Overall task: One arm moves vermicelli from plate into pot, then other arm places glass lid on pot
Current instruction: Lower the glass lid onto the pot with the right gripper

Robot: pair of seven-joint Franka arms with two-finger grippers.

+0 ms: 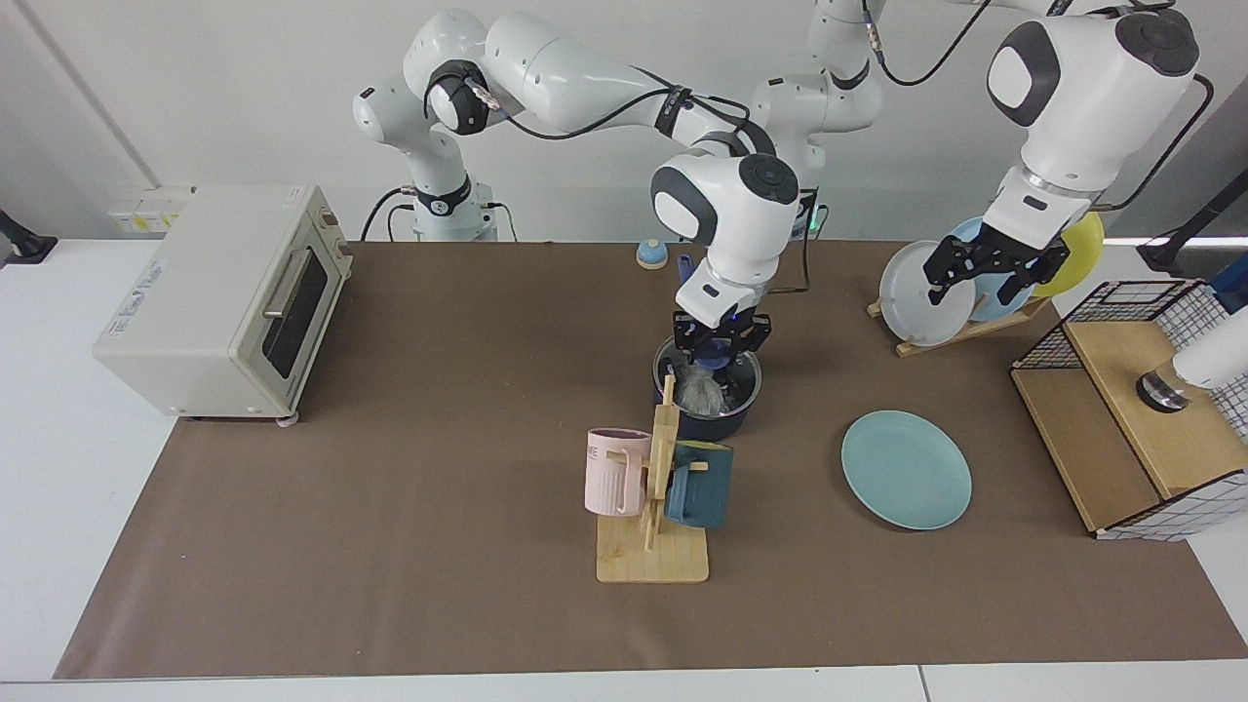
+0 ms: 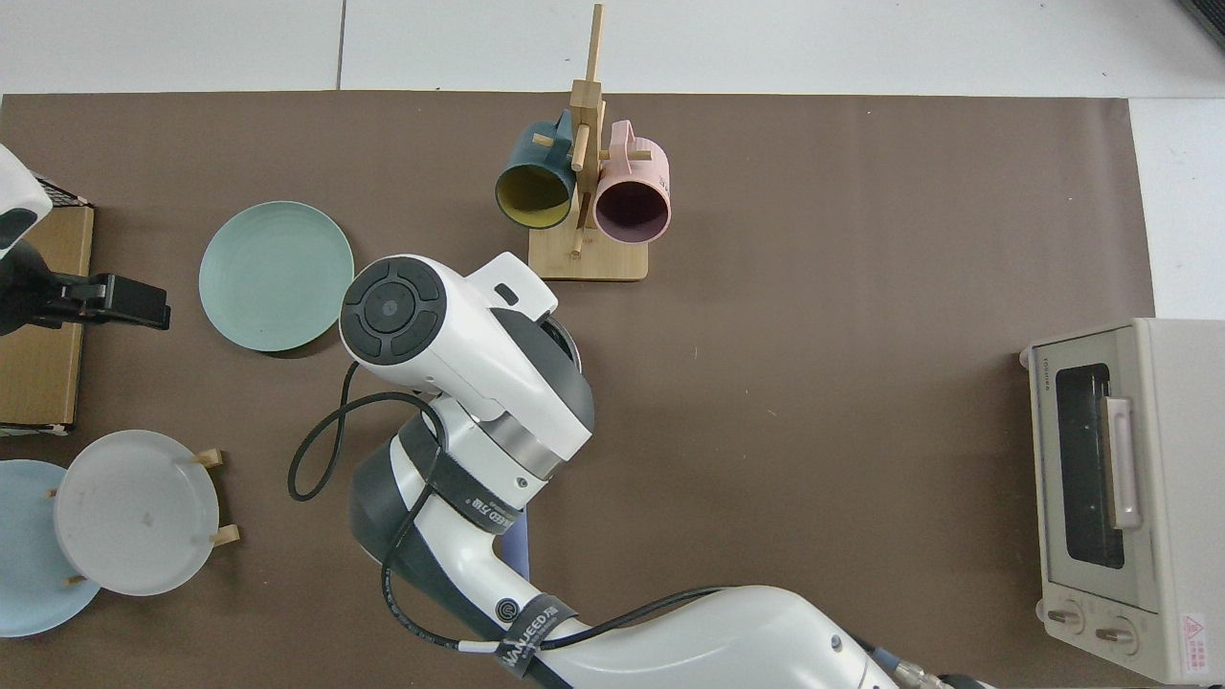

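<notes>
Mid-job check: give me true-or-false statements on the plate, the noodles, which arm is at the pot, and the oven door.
1. The flat round teal-green plate is bare. True.
2. The tangle of thin white vermicelli sits in the small dark navy pot. True.
3. The left gripper is at the pot. False: the right gripper is over it; the left gripper waits, open, by the wooden plate rack.
4. The cream toaster oven has its door open. False: it is shut.
</notes>
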